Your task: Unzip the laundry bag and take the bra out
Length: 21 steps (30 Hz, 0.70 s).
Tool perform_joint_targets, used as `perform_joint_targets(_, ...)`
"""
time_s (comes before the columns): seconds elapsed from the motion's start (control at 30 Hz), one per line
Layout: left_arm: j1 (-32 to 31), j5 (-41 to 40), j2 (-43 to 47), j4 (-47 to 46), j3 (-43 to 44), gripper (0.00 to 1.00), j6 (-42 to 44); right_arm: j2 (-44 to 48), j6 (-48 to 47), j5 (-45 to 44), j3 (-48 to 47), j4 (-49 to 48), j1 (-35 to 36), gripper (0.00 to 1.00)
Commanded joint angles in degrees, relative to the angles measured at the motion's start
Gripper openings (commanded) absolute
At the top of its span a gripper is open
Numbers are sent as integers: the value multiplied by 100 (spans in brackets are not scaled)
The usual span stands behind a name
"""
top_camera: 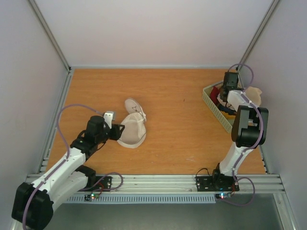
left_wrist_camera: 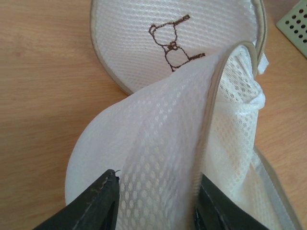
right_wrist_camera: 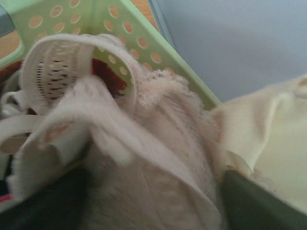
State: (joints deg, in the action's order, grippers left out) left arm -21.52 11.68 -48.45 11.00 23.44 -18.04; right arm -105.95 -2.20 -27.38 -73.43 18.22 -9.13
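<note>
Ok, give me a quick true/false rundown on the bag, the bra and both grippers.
1. The left gripper is closing on the laundry bag mesh. True.
2. The laundry bag is zipped shut. False: it gapes open, one face folded back.
3. The bra sits between the fingers of the right gripper at the green basket. True.
4. The bra is inside the laundry bag. False: it is at the green basket, well away from the bag.

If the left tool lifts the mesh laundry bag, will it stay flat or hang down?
Probably it hangs: the mesh laundry bag folds and drapes between the fingers of the left tool. It looks light, being thin open mesh. The corded rim may hold some curve.
</note>
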Motion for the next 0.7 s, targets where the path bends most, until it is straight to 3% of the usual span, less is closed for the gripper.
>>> perform_joint_targets(0.0, -19, 50, 3, -118, 125, 33, 156, 274, 54, -40, -136, 228, 11, 97)
perform_joint_targets(0.23, -20, 742, 119, -530, 108, 1, 237, 1052, -157, -917, -449, 433, 566, 98)
perform_joint_targets(0.43, -23, 1735, 403, -1122, 83, 0, 948, 1766, -406, -1110, -500, 382, 1349, 99)
perform_joint_targets(0.57, -81, 2580, 848, -1435, -4, 1, 2699, 2298, -930, -160, -117, 42, 2097, 99)
perform_joint_targets(0.67, -116, 2670, 899, -1331, -28, 1, 3765, 2732, -1191, 820, 247, -269, 2692, 98)
